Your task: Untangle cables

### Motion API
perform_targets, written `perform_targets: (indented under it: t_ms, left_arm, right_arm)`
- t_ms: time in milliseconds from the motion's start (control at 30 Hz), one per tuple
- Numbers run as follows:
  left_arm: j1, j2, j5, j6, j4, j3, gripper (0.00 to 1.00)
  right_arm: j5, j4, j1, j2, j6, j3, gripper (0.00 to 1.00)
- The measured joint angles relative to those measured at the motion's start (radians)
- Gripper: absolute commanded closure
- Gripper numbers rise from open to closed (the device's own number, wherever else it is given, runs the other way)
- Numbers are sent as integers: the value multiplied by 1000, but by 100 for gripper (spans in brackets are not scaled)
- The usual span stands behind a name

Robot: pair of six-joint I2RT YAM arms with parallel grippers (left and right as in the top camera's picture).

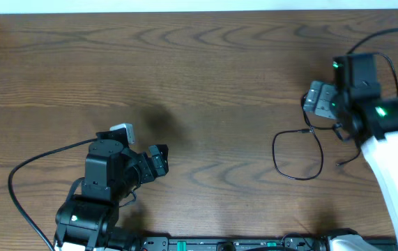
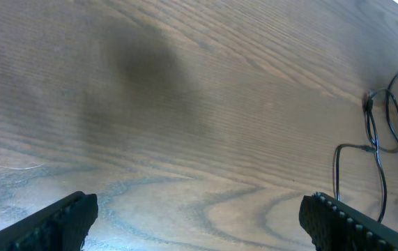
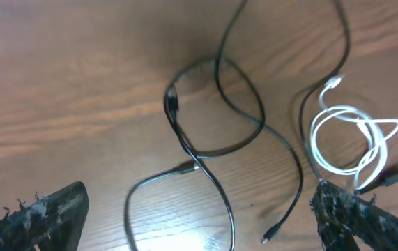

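- the left pincer (image 1: 143, 143) is released: its two fingers stand wide apart with nothing between them, and only bare wooden table (image 1: 199, 70) lies under them.
- in the left wrist view the left pincer (image 2: 199, 223) faces bare wood; the black cables (image 2: 374, 136) lie well apart from it, far ahead and off to its right.
- the right pincer (image 1: 315, 101) is also released, its fingers spread wide and gripping nothing.
- seen from overhead, a loop of the black cables (image 1: 274, 150) lies flat on the table just beside the right pincer, on the side toward the arm bases.
- in the right wrist view the right pincer (image 3: 202, 219) hangs over the tangle: the black cables (image 3: 173, 104) lie ahead of it and between its fingers, looping and crossing one another.
- a small plug end (image 3: 267, 238) of a black cable lies between the fingers, nearer the right-hand one.
- the white cable (image 3: 314, 143) is coiled in a small loop just ahead of that finger (image 3: 366, 223), with a black strand running beside it; whether the coil touches the finger cannot be told.
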Motion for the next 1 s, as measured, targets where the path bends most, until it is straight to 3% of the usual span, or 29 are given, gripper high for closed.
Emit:
perform_targets:
  t_ms: [567, 1000]
  left_arm:
    - [0, 0, 0, 0, 0, 0, 2]
    - [0, 0, 0, 0, 0, 0, 2]
  right_arm:
    - [-3, -1, 0, -640, 0, -1, 1]
    - [-3, -43, 0, -736, 1, -1, 1]
